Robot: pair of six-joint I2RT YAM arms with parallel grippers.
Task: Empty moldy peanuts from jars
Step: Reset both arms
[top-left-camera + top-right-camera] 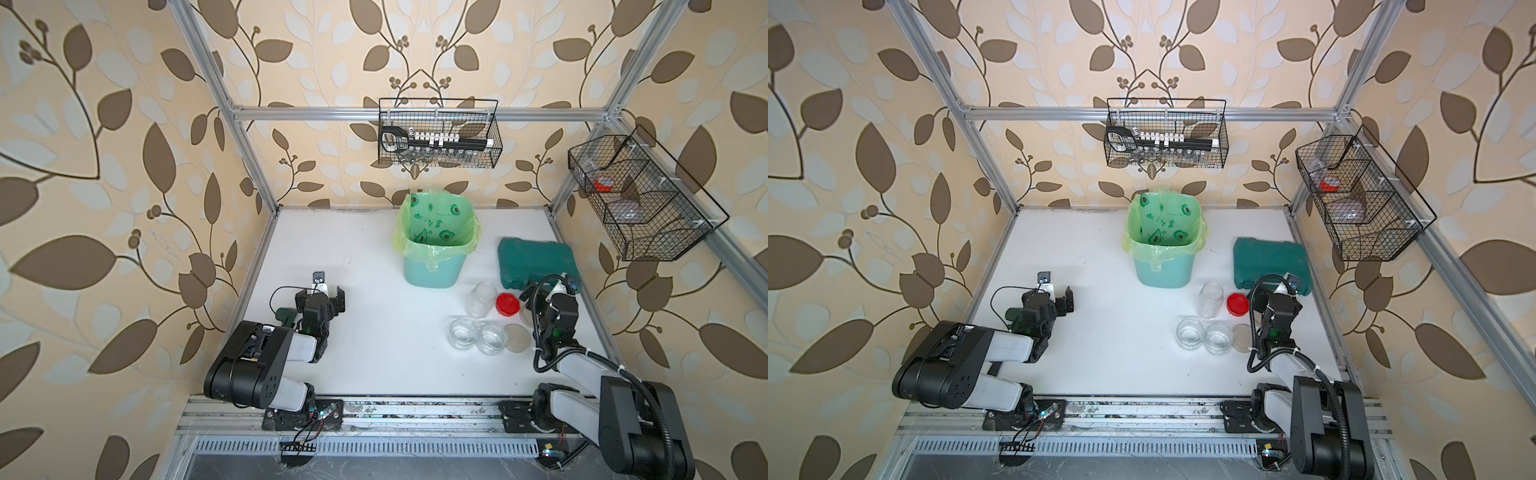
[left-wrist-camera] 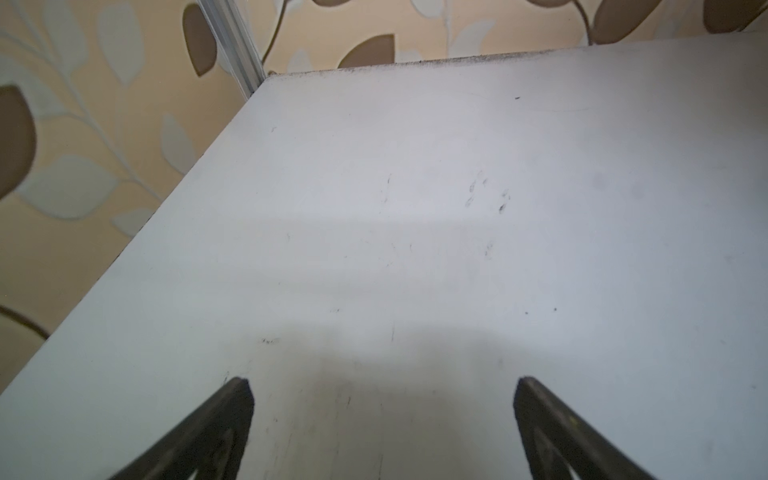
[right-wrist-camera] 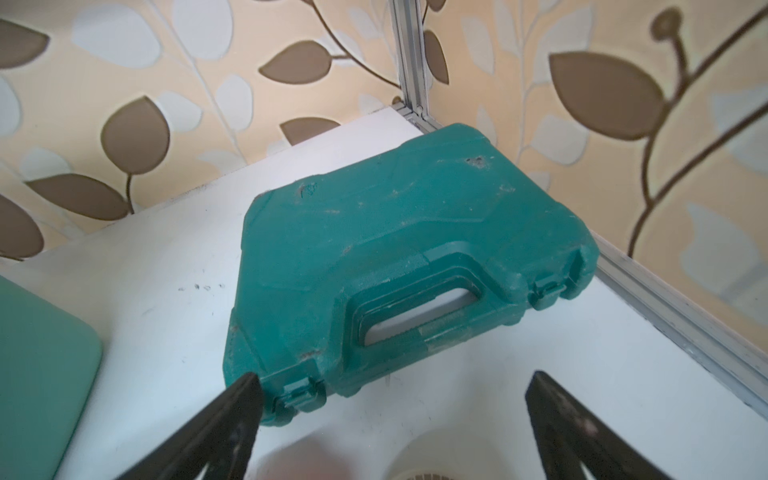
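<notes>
Holding nothing, our left gripper (image 2: 382, 386) and right gripper (image 3: 392, 386) are wide open over the white table (image 2: 415, 208). The jars (image 1: 464, 332) stand near the right jaws. Leafy walls (image 1: 124, 124) surround us.

cream wallpaper (image 1: 124, 124) patterned with brown and pale grey leaves on thin dark stems frames a white table (image 1: 365, 266), its surface flecked with faint dark scuffs. a mint-green bin (image 1: 432, 272) carries a lighter yellow-green bag (image 1: 436, 224) printed with dark green avocados, beside a dusty teal case (image 1: 536, 257). clear jars (image 1: 464, 332), a bright red lid (image 1: 508, 304), a beige lid (image 1: 517, 338), black wire baskets (image 1: 440, 133), a silver frame (image 1: 374, 113) and black-and-white arms (image 1: 266, 357) complete the palette.
</notes>
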